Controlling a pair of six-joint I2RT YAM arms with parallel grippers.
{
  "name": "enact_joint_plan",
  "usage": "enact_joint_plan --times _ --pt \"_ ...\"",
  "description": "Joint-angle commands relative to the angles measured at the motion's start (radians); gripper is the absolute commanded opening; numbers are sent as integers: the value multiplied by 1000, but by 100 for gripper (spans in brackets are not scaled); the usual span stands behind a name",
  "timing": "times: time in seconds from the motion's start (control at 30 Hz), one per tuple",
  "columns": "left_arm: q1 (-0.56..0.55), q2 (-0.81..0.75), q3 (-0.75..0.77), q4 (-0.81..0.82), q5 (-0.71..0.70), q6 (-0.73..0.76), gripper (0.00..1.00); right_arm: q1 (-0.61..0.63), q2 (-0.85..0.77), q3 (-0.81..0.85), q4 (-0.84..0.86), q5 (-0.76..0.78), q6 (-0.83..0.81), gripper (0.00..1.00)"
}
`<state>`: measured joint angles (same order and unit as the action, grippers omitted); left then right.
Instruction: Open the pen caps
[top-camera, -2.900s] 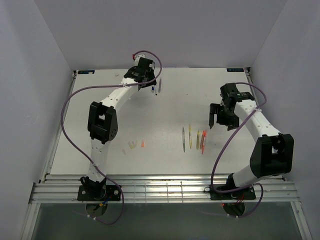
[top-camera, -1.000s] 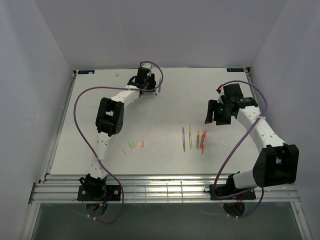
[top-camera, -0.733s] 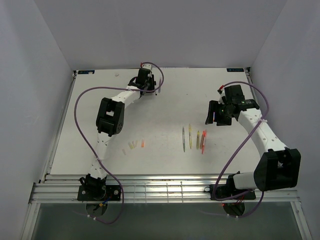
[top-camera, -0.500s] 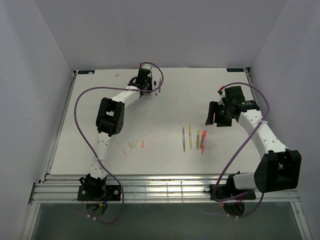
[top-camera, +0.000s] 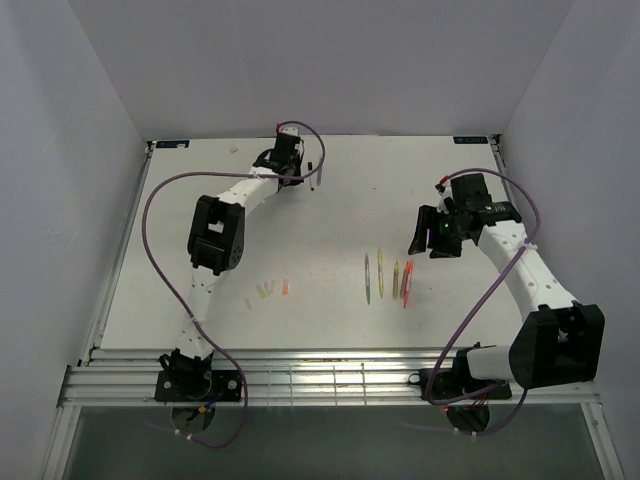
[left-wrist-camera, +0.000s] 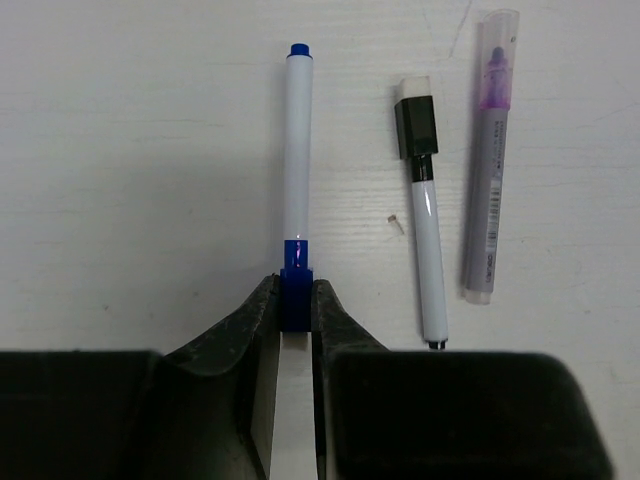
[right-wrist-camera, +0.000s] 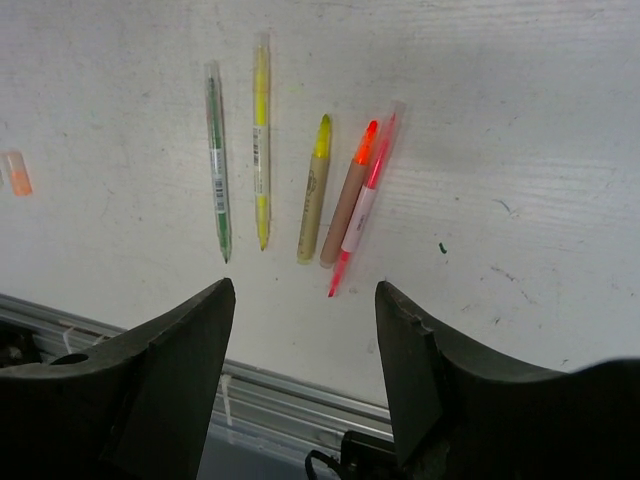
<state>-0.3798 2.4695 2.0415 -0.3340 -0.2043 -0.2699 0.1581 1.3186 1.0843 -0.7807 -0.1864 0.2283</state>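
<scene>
In the left wrist view my left gripper (left-wrist-camera: 296, 302) is shut on the blue pen cap (left-wrist-camera: 296, 290) of a white pen (left-wrist-camera: 297, 150) lying flat on the table. Beside it lie a white marker (left-wrist-camera: 427, 260) with a black cap (left-wrist-camera: 415, 125) and a grey pen (left-wrist-camera: 488, 190) with a clear cap (left-wrist-camera: 496, 55). From above, the left gripper (top-camera: 297, 170) is at the table's far edge. My right gripper (right-wrist-camera: 305, 300) is open and empty above a row of uncapped pens: green (right-wrist-camera: 217, 160), yellow (right-wrist-camera: 261, 140), highlighter (right-wrist-camera: 314, 195), orange (right-wrist-camera: 348, 200), pink (right-wrist-camera: 366, 195).
Loose caps lie left of centre: pale (top-camera: 248, 301), yellow (top-camera: 264, 291) and orange (top-camera: 285, 286), the orange one also at the right wrist view's left edge (right-wrist-camera: 17, 172). The right gripper (top-camera: 428, 240) hovers right of centre. A metal rail (top-camera: 320, 375) borders the near edge.
The left gripper's jaws have closed onto the blue cap. The right arm has drifted slightly toward the centre, still open.
</scene>
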Motion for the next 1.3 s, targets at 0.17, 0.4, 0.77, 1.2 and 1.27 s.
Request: enact_joint_plan --times 0.17,0.4,0.77,1.2,1.27 --pt "-2 -558 -287 -51 216 -96 0 -2 -59 85 -106 -163 11 62" --pt "-7 -926 -672 -46 600 -307 0 11 -99 -50 58 -485 140 63" --pt "-111 -1336 -1179 167 859 -653 0 148 -87 -112 570 -587 482 63" --pt "-176 -1443 -1253 216 818 -779 0 342 50 -124 891 -562 732 57" --pt "-179 -1445 -1251 216 815 -779 0 360 63 -124 922 -558 761 56"
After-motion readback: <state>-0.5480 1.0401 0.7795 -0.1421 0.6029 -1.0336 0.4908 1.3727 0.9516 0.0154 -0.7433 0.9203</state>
